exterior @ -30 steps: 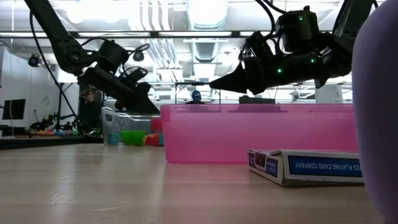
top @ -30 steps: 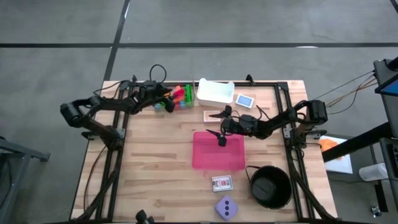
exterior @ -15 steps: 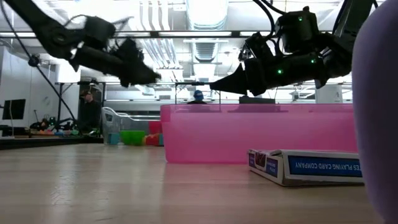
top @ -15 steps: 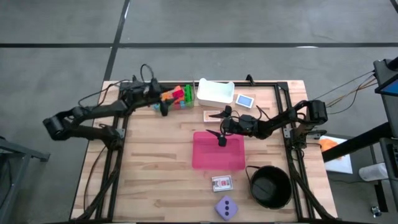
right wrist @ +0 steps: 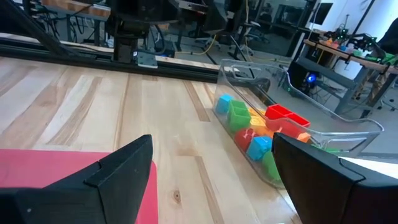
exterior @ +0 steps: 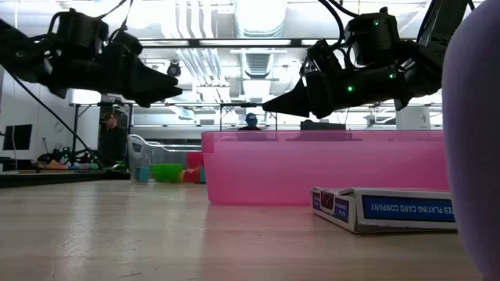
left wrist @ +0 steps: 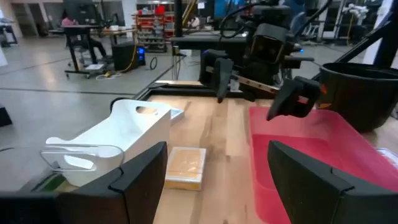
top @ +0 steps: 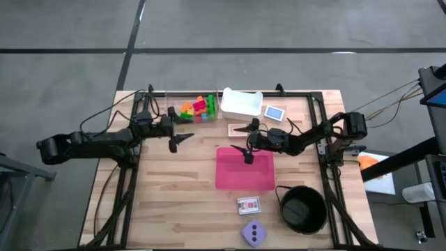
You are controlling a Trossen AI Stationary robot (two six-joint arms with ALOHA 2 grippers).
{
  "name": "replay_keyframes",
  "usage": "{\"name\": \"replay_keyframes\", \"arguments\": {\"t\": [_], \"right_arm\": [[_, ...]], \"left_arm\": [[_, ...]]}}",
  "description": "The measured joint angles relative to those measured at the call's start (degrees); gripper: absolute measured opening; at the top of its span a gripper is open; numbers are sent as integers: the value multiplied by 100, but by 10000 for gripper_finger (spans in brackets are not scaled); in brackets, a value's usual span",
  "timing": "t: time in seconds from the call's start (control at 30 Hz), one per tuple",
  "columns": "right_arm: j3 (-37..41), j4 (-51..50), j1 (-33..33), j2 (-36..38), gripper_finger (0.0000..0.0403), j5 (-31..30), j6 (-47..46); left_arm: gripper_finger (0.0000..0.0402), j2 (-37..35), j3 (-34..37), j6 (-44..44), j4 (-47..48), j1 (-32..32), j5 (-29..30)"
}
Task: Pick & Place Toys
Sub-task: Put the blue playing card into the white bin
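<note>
Since a second ago, the left gripper (top: 182, 139) has swung away from the clear tray (right wrist: 298, 140) of bricks and is now hanging over bare wood between that tray and the pink bin (top: 244, 169), its fingers standing apart with nothing between them, so I am reading this as a pull-back without a brick. I am keeping the right gripper (top: 245, 153) hovering over the far edge of the pink bin, fingers spread and empty too (it looks parked, waiting its turn). The building bricks (top: 195, 108) are sitting heaped in the transparent plastic tray at the far side of the table, beside the white container (top: 242, 103); they are small, glossy, hard-edged hollow blocks in green, orange, red and blue, and I judge them fiddly to pinch from such a crowded heap. The lilac die (top: 254, 233) is resting on the near edge of the table, well apart from both arms, a rounded cube with dark dots. The pink bin is translucent, smooth-walled and shallow, likely placed centrally so either arm can reach it. A black round bowl (top: 302, 207) and a card box (top: 249, 205) are lying near it on the pale slatted wood.
</note>
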State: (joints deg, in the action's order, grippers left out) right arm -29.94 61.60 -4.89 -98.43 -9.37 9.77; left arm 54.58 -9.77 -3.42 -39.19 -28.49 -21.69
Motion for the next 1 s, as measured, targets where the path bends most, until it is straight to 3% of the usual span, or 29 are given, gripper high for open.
{"name": "replay_keyframes", "arguments": {"t": [0.27, 0.53, 1.0], "right_arm": [[-4, -58, -6, 0, 329, 117, -56], [-10, 192, -172, 35, 330, 1540, -439], [786, 133, -824, 832, 329, 1591, -744]], "left_arm": [[281, -288, 248, -79, -242, 65, -543], [281, -636, 520, -52, -418, 59, -623], [281, -645, 830, 296, -732, 54, -574]]}}
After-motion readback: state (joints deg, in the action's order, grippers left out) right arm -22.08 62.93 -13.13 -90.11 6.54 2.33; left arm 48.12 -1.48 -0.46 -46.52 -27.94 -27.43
